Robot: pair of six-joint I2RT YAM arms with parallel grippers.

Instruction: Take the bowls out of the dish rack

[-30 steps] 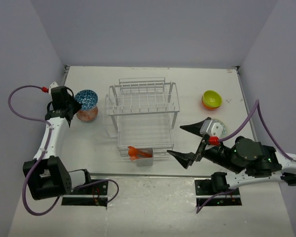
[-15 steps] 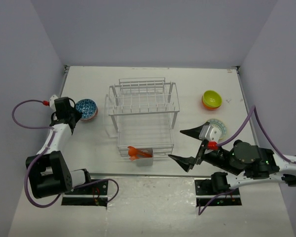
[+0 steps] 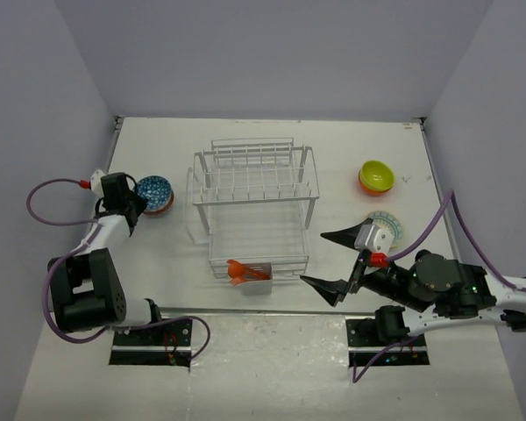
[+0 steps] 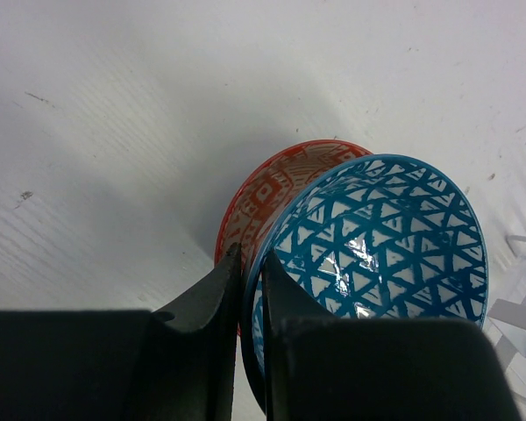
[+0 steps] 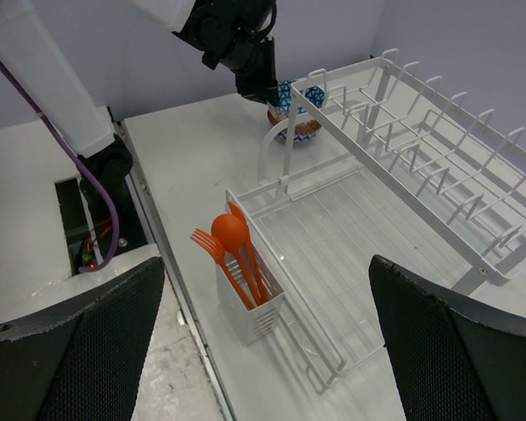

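Observation:
My left gripper [image 3: 131, 207] [image 4: 250, 281] is shut on the near rim of the blue-patterned bowl [image 3: 153, 188] [image 4: 386, 237]. That bowl rests tilted in the red-patterned bowl [image 3: 162, 208] [image 4: 263, 195], on the table left of the dish rack [image 3: 254, 200] [image 5: 403, 184]. My right gripper [image 3: 313, 257] [image 5: 267, 260] hangs open at the rack's front right corner, holding nothing. A lime green bowl [image 3: 377, 173] sits stacked in an orange one at the right. A white bowl with blue marks [image 3: 387, 230] lies partly behind the right gripper. I see no bowl in the rack.
Orange utensils [image 3: 240, 270] [image 5: 232, 241] stand in the small holder [image 5: 256, 309] at the rack's front. The left arm's purple cable [image 3: 48, 189] loops near the left wall. Grey walls close in the table on three sides.
My left gripper has come down and back with the blue-patterned bowl, which now sits on the red-patterned one. The right arm has sunk slightly.

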